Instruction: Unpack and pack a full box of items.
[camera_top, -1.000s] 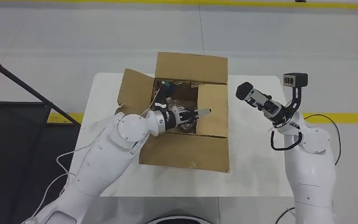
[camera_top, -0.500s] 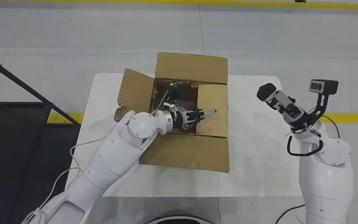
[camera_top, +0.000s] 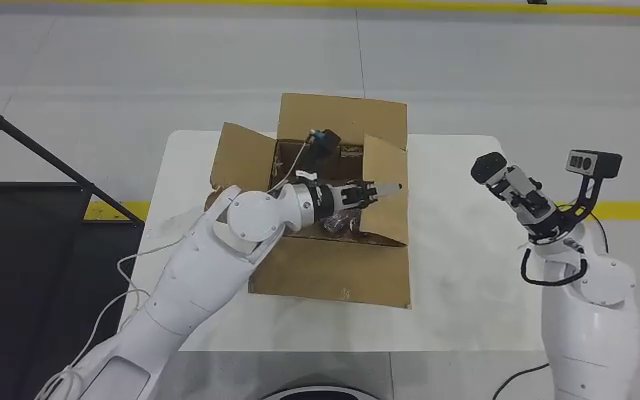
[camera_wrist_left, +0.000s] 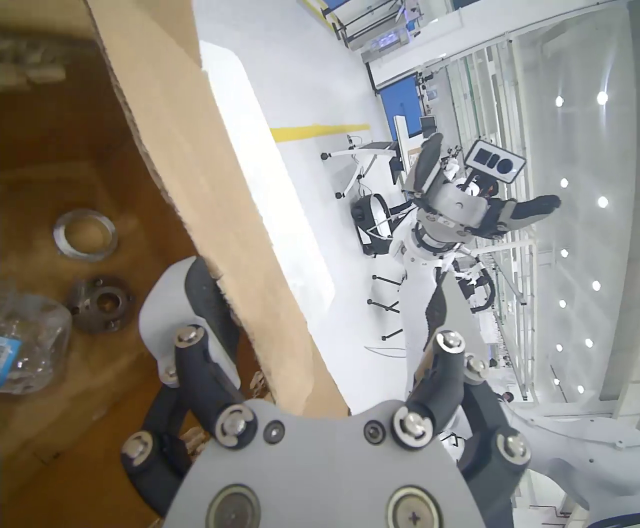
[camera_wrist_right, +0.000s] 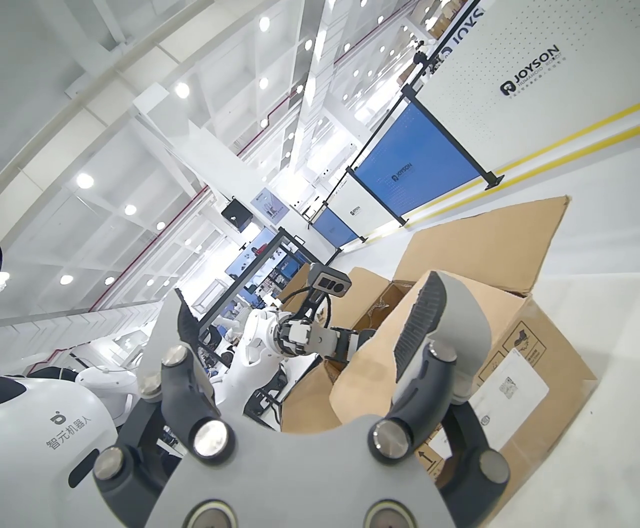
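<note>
The cardboard box (camera_top: 330, 272) stands on the white table (camera_top: 450, 290) with its flaps spread. My left gripper (camera_top: 388, 188) is inside the box at its right side. It is open and straddles the right flap (camera_top: 388, 205), which stands tilted up. In the left wrist view one finger (camera_wrist_left: 205, 300) is inside the flap (camera_wrist_left: 210, 200) and the other is outside. On the box floor lie a metal ring (camera_wrist_left: 85, 241), a dark flange (camera_wrist_left: 102, 304) and a clear plastic bottle (camera_wrist_left: 25, 340). My right gripper (camera_top: 488, 167) hangs open and empty in the air right of the box (camera_wrist_right: 525, 340).
The box's back flap (camera_top: 343, 120) and left flap (camera_top: 240, 165) stand open, and the near flap (camera_top: 335, 275) lies outward. Bare table lies right of the box. A black stand (camera_top: 45, 155) rises at the table's left.
The left gripper pushed to the right and the right flap rose from lying flat to tilted up. The right arm drew back to the right, away from the box.
</note>
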